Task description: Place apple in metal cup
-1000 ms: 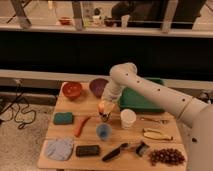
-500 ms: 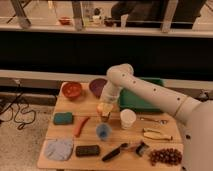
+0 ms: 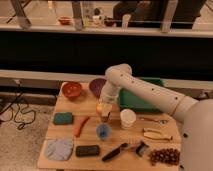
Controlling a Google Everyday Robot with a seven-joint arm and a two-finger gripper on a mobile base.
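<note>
Right now your gripper (image 3: 105, 106) hangs low over the middle of the worktop (image 3: 65, 132), its fingers nearly shut and holding no apple. The white cup (image 3: 128, 119) and blue cup (image 3: 103, 131) stand just beside it, leaving little margin. Compared with 1 second earlier, the arm has held almost still.
</note>
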